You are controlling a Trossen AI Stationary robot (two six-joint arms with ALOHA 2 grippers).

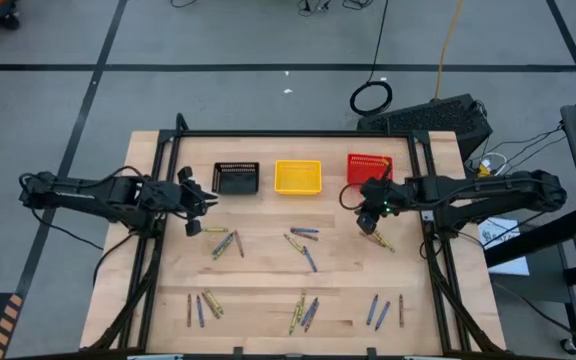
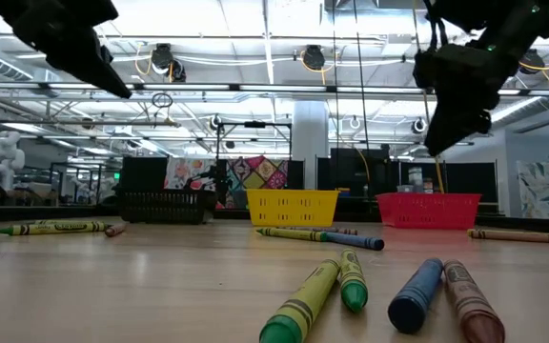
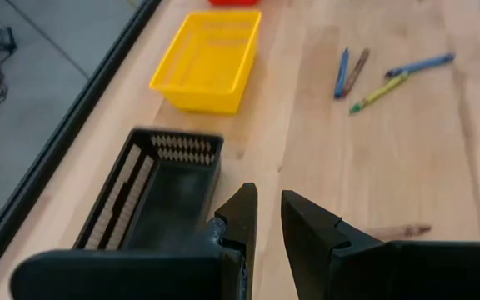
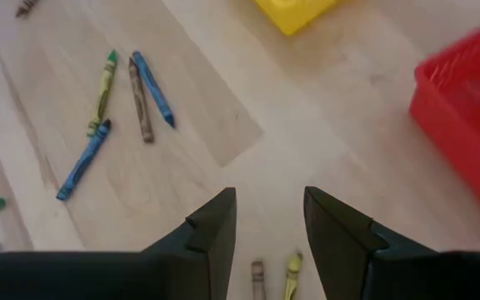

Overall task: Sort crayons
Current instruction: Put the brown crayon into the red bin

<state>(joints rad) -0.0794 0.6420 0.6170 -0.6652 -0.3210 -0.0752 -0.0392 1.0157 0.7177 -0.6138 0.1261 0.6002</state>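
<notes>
While the crayons [image 1: 303, 240] lie scattered across the table [image 1: 268, 280], the black basket [image 1: 236, 178] and yellow basket [image 1: 298, 177] show empty; sorting appears barely begun. The right gripper [image 1: 370, 218] hangs open and empty near the red basket [image 1: 368, 166]. The left gripper [image 1: 192, 208], part-open, holds nothing beside the black one.

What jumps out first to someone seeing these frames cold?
Three mesh baskets in a row at the table's far edge: black basket, yellow basket, red basket. In front of them, crayons lie scattered in small clusters across the wood. The left gripper hangs near the black basket with nothing between its fingers, and the right gripper hangs open just in front of the red basket.
</notes>
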